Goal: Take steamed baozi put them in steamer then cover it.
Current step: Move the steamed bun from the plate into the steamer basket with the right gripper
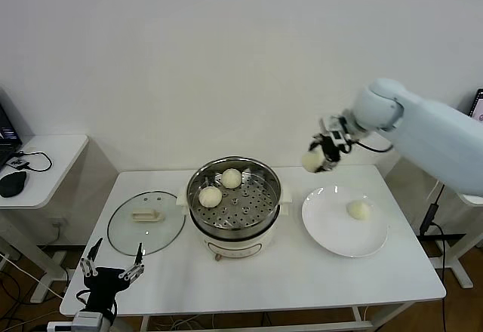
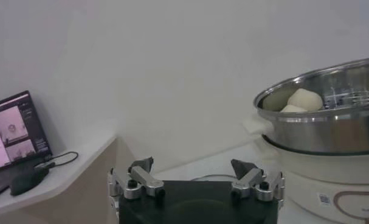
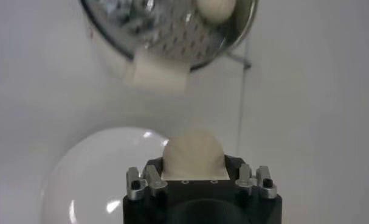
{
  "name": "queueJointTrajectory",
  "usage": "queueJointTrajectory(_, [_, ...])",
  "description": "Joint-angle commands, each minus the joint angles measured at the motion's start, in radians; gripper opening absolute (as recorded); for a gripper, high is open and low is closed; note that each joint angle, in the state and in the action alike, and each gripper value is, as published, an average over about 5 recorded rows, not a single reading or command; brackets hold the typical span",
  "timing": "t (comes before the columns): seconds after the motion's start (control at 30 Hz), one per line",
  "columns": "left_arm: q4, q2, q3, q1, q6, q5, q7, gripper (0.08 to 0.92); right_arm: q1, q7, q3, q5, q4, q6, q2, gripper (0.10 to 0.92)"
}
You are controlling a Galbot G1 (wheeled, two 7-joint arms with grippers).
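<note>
The steel steamer (image 1: 266, 207) on its cream base stands mid-table with two steamed baozi (image 1: 210, 196) (image 1: 232, 178) on its perforated tray. My right gripper (image 1: 320, 158) hangs in the air between the steamer and the white plate (image 1: 324, 230), shut on a third baozi (image 1: 310, 161); in the right wrist view that baozi (image 3: 193, 153) fills the jaws above the plate (image 3: 87, 176). One more baozi (image 1: 358, 210) lies on the plate. My left gripper (image 1: 113, 265) is parked open at the table's front left corner, holding nothing. The left wrist view shows the steamer (image 2: 330, 125).
The glass lid (image 1: 146, 221) with a cream handle lies flat on the table left of the steamer. A side table (image 1: 38, 167) with a mouse and laptop stands at the far left. The wall runs close behind the table.
</note>
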Motion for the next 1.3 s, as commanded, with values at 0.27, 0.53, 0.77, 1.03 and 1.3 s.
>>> queueJointTrajectory(0.27, [-0.012,-0.008,-0.02,0.01,0.002,0.005,-0.001,0.823,-0.008,0.061,-0.122,0.045,-0.029,0.078,0.262,0.636])
queueJointTrajectory(0.53, [-0.018,-0.005,-0.046,0.012,0.002,-0.004,0.002,0.823,-0.086,0.117,-0.187,-0.077,-0.057,0.208,0.308,0.636])
queueJointTrajectory(0.77, [-0.013,-0.024,-0.042,0.008,0.001,0.0,0.001,0.823,-0.097,0.13,-0.214,-0.142,-0.034,0.279,0.333,0.636])
queueJointTrajectory(1.03, [-0.013,-0.031,-0.044,0.01,-0.001,-0.002,0.0,0.823,-0.086,0.12,-0.242,-0.177,-0.024,0.359,0.346,0.638])
queueJointTrajectory(1.3, [-0.011,-0.034,-0.044,0.011,-0.002,-0.003,-0.001,0.823,-0.075,0.107,-0.257,-0.155,0.0,0.4,0.359,0.645])
